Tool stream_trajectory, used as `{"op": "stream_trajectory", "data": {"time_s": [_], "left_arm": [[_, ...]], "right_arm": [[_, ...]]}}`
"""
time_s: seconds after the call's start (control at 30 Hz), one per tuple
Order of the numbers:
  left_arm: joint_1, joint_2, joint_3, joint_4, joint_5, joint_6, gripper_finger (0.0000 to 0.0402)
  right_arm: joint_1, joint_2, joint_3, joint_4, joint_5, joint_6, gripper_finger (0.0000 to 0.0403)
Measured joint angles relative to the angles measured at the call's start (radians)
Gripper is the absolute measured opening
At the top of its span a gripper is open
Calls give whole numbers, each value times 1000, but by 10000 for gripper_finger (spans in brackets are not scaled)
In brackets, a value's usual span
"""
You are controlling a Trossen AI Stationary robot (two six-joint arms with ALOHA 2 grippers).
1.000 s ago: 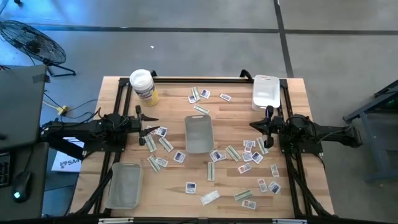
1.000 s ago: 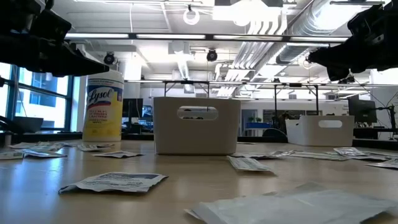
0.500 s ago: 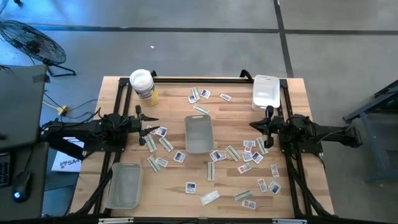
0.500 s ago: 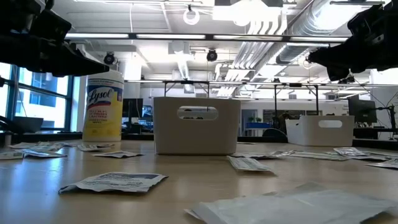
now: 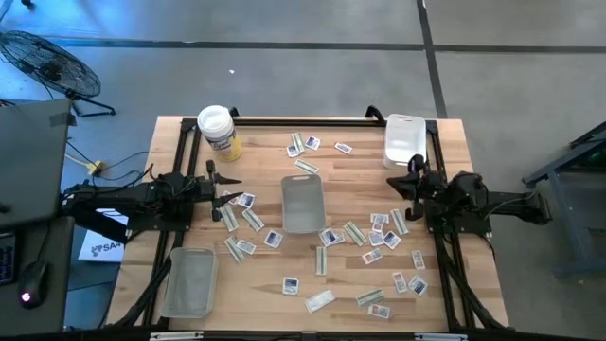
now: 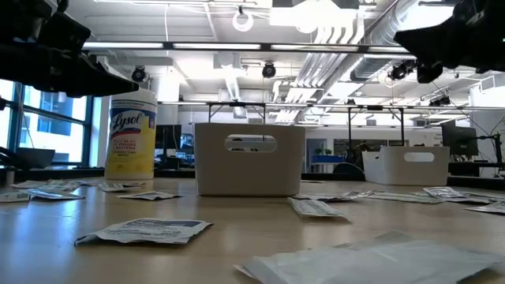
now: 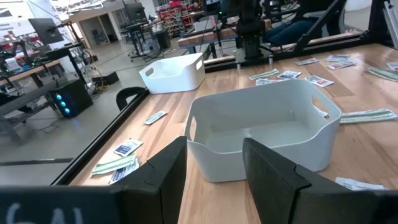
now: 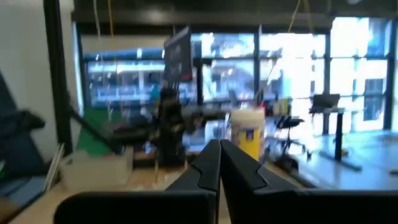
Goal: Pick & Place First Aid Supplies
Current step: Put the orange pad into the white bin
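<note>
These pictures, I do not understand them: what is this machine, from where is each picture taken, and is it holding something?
It is a robot with two dark arms at a wooden table. One picture looks straight down, one looks level across the table top, and two come from cameras on the arms' wrists. The left tool is open and holds nothing. The right tool is shut, raised above the table, also holding nothing. Many small flat packets lie scattered on the wood. A tray stands in the middle, another tray at the near left, a third at the far right, and a round tub with a yellow label at the far left.
</note>
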Motion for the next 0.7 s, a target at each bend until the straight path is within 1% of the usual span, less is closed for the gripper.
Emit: {"op": "stream_trajectory", "data": {"time_s": [0.1, 0.23, 0.3, 0.37, 0.43, 0.53, 0.63, 0.7], "left_arm": [[0, 0, 0, 0, 0, 0, 154], [0, 0, 0, 0, 3, 0, 154], [0, 0, 0, 0, 3, 0, 154], [0, 0, 0, 0, 3, 0, 154], [0, 0, 0, 0, 3, 0, 154], [0, 0, 0, 0, 3, 0, 154], [0, 0, 0, 0, 3, 0, 154], [0, 0, 0, 0, 3, 0, 154]], "right_arm": [[0, 0, 0, 44, 45, 0, 1], [0, 0, 0, 98, 171, 1, 1], [0, 2, 0, 120, 203, 6, 1], [0, 19, 0, 133, 197, 49, 1], [5, 58, 0, 131, 165, 86, 1], [22, 153, 0, 145, 148, 91, 1], [40, 265, 0, 210, 160, 111, 1], [51, 344, 0, 268, 146, 114, 1]]}}
